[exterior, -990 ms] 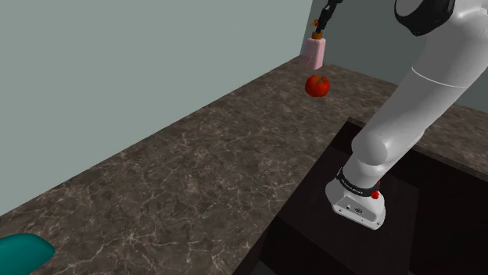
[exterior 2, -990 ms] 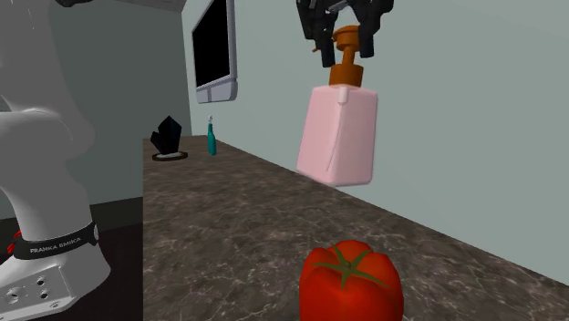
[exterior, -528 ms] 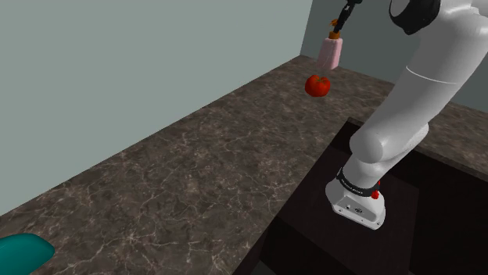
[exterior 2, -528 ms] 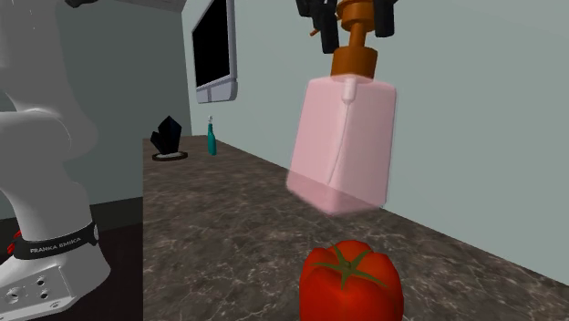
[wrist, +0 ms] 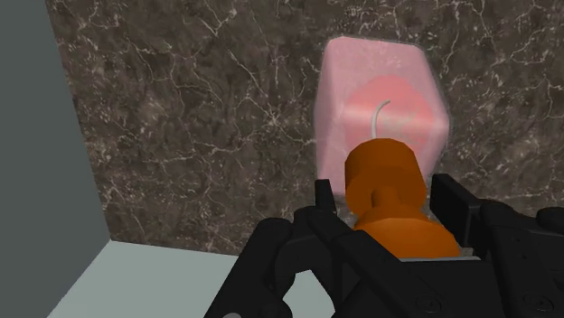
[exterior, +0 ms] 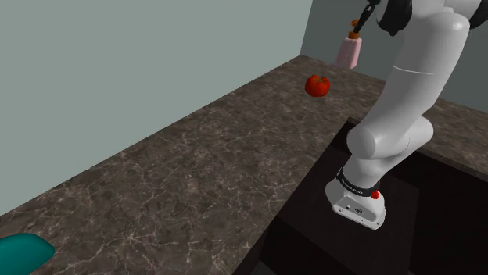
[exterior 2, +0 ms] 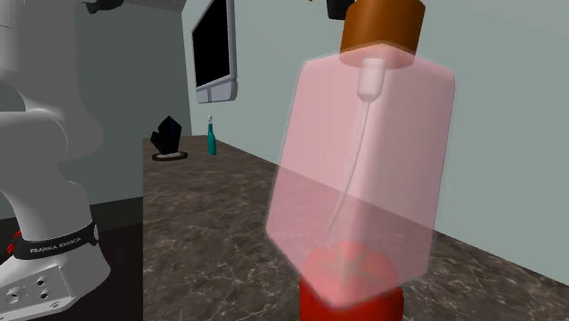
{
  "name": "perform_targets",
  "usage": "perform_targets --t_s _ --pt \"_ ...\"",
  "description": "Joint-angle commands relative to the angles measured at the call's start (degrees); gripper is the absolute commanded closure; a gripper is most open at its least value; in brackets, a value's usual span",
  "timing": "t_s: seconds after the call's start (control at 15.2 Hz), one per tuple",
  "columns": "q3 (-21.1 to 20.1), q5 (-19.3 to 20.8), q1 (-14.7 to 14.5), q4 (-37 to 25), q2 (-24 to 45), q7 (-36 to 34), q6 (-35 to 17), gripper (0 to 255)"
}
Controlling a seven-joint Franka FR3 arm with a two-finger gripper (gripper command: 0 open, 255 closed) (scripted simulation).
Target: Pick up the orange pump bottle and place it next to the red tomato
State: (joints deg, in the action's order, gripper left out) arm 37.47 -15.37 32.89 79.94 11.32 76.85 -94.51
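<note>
The black claw (wrist: 387, 206) grips the orange pump of a translucent pink bottle (exterior 2: 365, 173), held aloft near the round red tomato (exterior: 317, 85) by the dark marbled tabletop (exterior: 195, 172)'s wall edge; the arm band (exterior 2: 53, 244) reads "FRANKA EMIKA".

Dark brown marbled worktop (exterior: 180, 180) with pale veins, running along a plain grey-green wall (exterior: 141, 55). A rounded teal object (exterior: 22, 254), cut off by the picture's edge, lies on the worktop at the shoulder view's lower left corner. In the second exterior view, a black screen (exterior 2: 216, 50) in a pale frame hangs on the wall. Below it, at the worktop's far end, a black angular object (exterior 2: 170, 135) stands on a flat round base. A small teal bottle (exterior 2: 212, 137) stands upright near it, on the second exterior view's left.
</note>
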Motion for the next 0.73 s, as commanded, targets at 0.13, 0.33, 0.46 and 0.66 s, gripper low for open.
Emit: perform_targets --t_s 0.13,0.33,0.46,0.66 --pt "1.43 -5.02 6.71 -8.56 6.84 6.11 4.14 255" --pt "1.50 -5.97 8.27 -8.71 8.19 7.77 3.48 255" --pt "1.52 -5.57 7.61 -6.27 7.56 7.95 1.61 255" --pt "1.53 -5.13 6.77 -2.90 6.79 8.23 -1.08 255"
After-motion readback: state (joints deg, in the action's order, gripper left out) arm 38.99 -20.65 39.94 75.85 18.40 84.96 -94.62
